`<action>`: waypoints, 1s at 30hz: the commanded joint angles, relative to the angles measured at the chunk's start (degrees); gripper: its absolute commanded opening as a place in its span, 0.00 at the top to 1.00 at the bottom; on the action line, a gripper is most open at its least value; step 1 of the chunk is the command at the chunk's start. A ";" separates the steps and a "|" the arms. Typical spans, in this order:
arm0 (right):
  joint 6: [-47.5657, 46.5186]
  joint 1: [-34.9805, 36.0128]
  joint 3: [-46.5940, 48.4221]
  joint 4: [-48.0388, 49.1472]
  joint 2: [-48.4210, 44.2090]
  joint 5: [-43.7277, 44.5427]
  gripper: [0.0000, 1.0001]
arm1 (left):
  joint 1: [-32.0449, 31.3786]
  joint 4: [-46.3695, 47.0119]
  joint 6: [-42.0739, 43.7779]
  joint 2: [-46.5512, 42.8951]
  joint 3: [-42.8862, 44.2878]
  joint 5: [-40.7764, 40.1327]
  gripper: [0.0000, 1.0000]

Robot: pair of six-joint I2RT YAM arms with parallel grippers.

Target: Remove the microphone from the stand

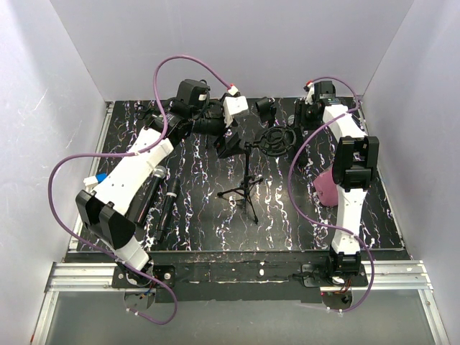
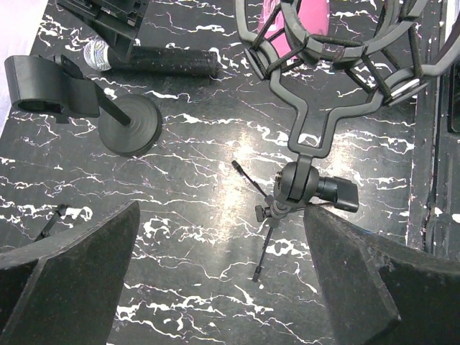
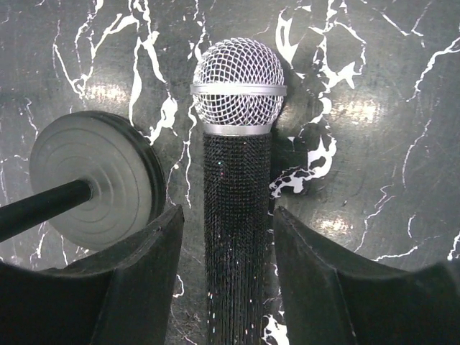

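Fingers (image 3: 136, 287) of my right gripper (image 3: 228, 215) stand parted astride the microphone (image 3: 237, 180) handle, a gap showing on one side and nothing clenched, its long axis running straight out between them, mesh head farthest, just beside the round stand base (image 3: 93, 176); left gripper (image 2: 221, 215) is spread, empty and farther off, over the tripod stand (image 2: 302, 180).

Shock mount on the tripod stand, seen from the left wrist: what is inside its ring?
Nothing sits inside the shock mount; through its ring show a pink object and the table. The ring's far part lies outside the picture.
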 commanded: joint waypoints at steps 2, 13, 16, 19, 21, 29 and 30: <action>-0.80 -0.67 -0.17 0.08 -3.57 -4.53 0.38 | 0.37 -0.16 0.68 -3.25 1.46 1.94 0.02; 3.59 -1.29 -3.67 -0.62 -15.60 -9.11 0.33 | 0.37 -4.99 4.89 -3.60 -0.92 13.02 0.02; 4.74 -1.46 -8.85 0.16 -21.57 -9.46 0.33 | 0.37 -7.98 9.19 -4.12 -2.06 13.02 0.02; 5.00 -1.99 -15.00 -0.01 -27.72 -11.12 0.33 | 0.37 -6.94 9.12 -4.74 -2.59 13.46 0.02; 5.18 -2.08 -19.14 -1.23 -31.24 -14.10 0.33 | 0.28 -5.18 8.07 -4.65 -2.85 14.25 0.02; 5.37 -1.99 -39.70 -5.44 -48.03 -27.29 0.28 | 0.28 10.10 -0.28 -4.65 -9.61 19.86 0.04; 4.05 -1.99 -41.55 -6.94 -49.79 -28.52 0.28 | 0.28 12.03 -1.07 -5.00 -10.49 21.09 0.07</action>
